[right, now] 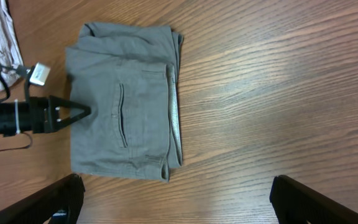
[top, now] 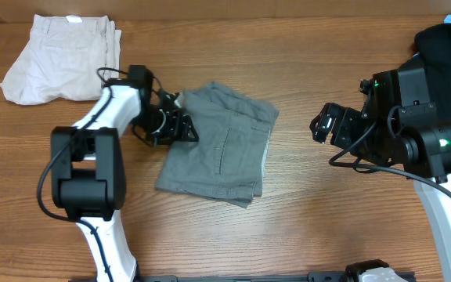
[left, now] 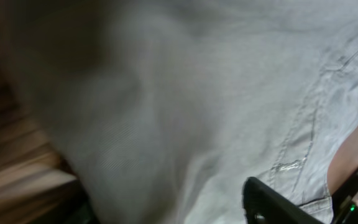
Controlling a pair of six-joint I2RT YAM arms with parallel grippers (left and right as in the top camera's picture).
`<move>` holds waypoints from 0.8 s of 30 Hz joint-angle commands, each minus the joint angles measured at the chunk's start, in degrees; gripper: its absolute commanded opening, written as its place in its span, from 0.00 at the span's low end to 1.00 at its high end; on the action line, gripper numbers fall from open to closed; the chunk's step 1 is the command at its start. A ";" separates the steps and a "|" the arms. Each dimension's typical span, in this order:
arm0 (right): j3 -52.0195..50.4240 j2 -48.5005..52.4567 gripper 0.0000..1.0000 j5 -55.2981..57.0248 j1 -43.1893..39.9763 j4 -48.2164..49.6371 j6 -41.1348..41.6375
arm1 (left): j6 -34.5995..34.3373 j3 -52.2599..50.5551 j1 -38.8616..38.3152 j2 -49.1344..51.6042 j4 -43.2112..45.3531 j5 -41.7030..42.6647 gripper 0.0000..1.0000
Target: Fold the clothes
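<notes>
One grey shorts (top: 225, 141), folded; left gripper (top: 185, 127) at edge.

- The left arm (top: 104, 113) wears smooth white rounded shells on its links, joined by bulky black housings.
- A thin black cable (top: 44, 192) loops out from its side; another arcs near its wrist.
- The left tool (top: 185, 128) is black and tapers to a point, with a pale zip tie (right: 16, 115) around its body and a small white connector (right: 39, 73) on its wiring.
- The right arm (top: 425, 117) is mostly black blocks with green lights (top: 444, 142) glowing, and has a white shell lower down.
- The right tool (top: 325, 125) is black, its fingers (right: 306, 198) flat, glossy and wedge-shaped.
</notes>
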 commanded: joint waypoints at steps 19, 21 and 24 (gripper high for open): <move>0.85 -0.90 1.00 1.31 -0.24 -0.50 -0.83 | -2.05 16.61 -2.05 5.46 5.70 -23.85 0.04; 0.85 -0.90 1.00 1.70 -0.24 -0.90 -0.81 | -2.05 20.02 -1.44 5.46 6.21 -26.58 0.04; 0.85 -0.90 1.00 1.88 -0.24 -1.46 -0.79 | -1.60 24.33 0.00 5.46 7.08 -30.16 0.04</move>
